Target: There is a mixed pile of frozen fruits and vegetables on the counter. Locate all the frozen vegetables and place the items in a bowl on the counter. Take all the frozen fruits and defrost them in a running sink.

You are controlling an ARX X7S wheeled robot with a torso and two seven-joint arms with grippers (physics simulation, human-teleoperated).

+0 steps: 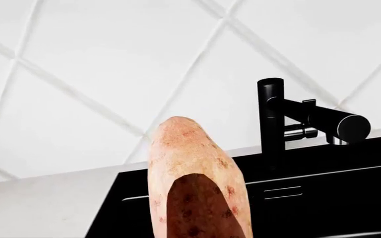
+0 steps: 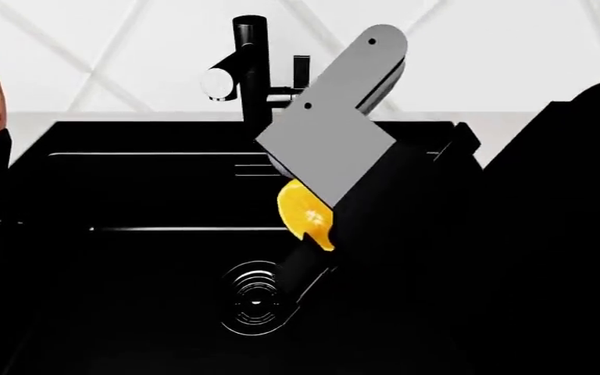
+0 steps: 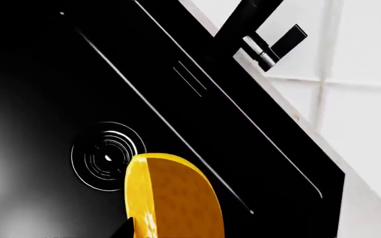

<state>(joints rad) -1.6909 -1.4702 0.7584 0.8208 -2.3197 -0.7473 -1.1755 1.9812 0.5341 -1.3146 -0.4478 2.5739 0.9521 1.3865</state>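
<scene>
Well, citrus [image 2: 303, 212] within right end effector [image 2: 316, 234]

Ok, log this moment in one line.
right gripper: holds citrus half over sink drain | left gripper: holds sweet potato | tap: no water seen

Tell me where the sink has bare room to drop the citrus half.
The sink floor is bare all around the drain and toward the tap. The only crowding is mid-basin, where the right gripper holds the citrus half.
</scene>
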